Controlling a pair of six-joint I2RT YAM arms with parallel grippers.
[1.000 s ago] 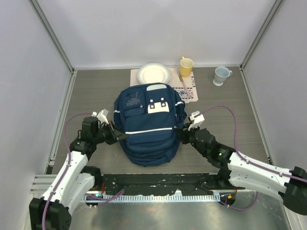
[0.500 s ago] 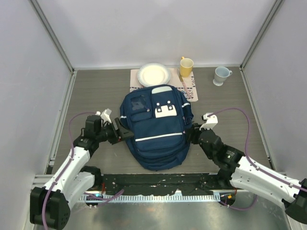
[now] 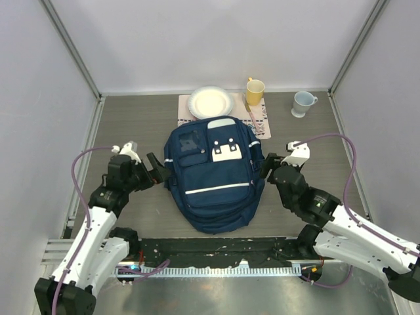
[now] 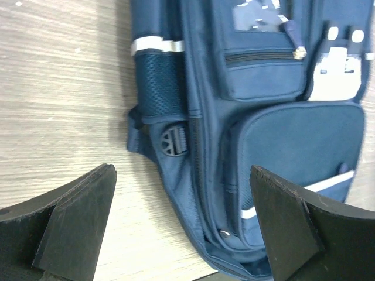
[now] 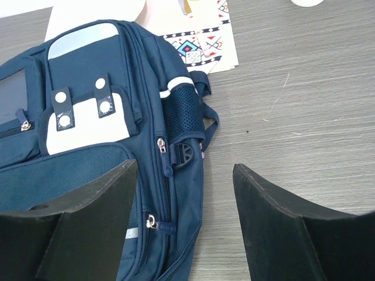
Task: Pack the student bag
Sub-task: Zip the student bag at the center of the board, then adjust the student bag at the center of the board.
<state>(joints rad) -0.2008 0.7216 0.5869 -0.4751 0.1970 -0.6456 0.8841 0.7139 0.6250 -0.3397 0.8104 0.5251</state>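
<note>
My left jaws stood wide with nothing between them, and my right jaws were parted too and just as empty. Each pair hung just off one flank of the bag (image 3: pixel 213 180), left jaws by its left side, right jaws by its right, gripping no part of it as far as I could see.

The bag lay flat in the middle of the desk (image 3: pixel 131 125), front up, top toward the far wall. I judged it lay so to keep its zips facing me and within reach of both arms. The zip (image 5: pixel 162 146) nearest my right jaws looked shut, so I reckoned the packing was not yet begun.

Beyond the bag's top lay a patterned mat (image 3: pixel 261 123), its near edge tucked under the bag. On it sat a plate (image 3: pixel 210 102) and a yellow cup (image 3: pixel 254 90). A pale mug (image 3: pixel 302 104) stood apart to the right, on bare desk.

By count: one bag, with one mesh pocket (image 4: pixel 158 82) on each flank, so two; one mat; one plate; one cup; one mug.
</note>
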